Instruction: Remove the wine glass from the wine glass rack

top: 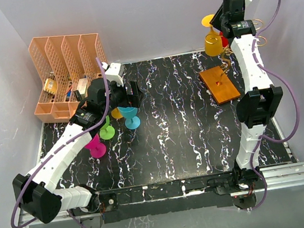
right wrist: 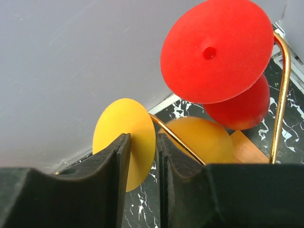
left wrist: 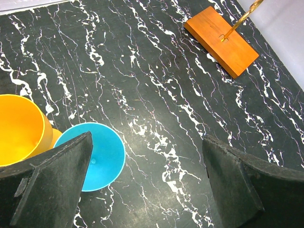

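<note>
Right wrist: right gripper [right wrist: 143,137] narrow, wine glass [right wrist: 111,123] foot seen btwn tips, grip unclear; left gripper [left wrist: 147,140] wide open.

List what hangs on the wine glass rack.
A yellow wine glass and a red wine glass hang from the rack's gold wire, feet up. The right claw covers the yellow foot's lower edge; the red stem is hidden.

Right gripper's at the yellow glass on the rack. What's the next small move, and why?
Probably close the right gripper fully on the yellow glass, hanging on the rack: its foot shows in the narrow gap, but a firm grip isn't clear.
</note>
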Controlling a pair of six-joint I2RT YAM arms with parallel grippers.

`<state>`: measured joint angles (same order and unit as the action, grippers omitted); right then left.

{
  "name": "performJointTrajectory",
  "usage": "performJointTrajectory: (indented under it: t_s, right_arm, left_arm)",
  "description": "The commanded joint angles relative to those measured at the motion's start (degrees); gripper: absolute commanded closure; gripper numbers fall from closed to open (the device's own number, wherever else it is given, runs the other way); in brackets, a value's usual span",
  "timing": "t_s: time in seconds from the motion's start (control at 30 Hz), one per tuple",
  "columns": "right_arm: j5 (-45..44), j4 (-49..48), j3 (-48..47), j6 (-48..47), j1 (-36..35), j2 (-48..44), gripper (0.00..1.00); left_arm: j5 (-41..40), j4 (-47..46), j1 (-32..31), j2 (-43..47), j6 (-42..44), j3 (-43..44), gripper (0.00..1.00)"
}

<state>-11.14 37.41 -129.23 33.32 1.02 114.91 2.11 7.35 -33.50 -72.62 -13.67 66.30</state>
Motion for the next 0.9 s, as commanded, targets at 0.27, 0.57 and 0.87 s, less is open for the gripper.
performJointTrajectory:
  t_s: [0.27, 0.57, 0.87]
  right_arm:
    - [-1.63, -1.55, -3.35, -1.42, 0.65, -0.92, 0.83]
    - [1.89, -4.80, 0.43, 4.17, 1.21, -3.82, 0.91]
    - [9.41, -9.10, 3.86, 10.76, 3.99, -5.21, 0.92]
  left_arm:
    - [0.26, -0.59, 0.27, 0.61, 0.28, 0.66, 0.03]
    - [0.35, -0.59, 0.27, 0.12, 0.29, 0.76, 0.03]
    - [0.52, -0.60, 0.26, -0.12, 0.22, 0.71, 0.03]
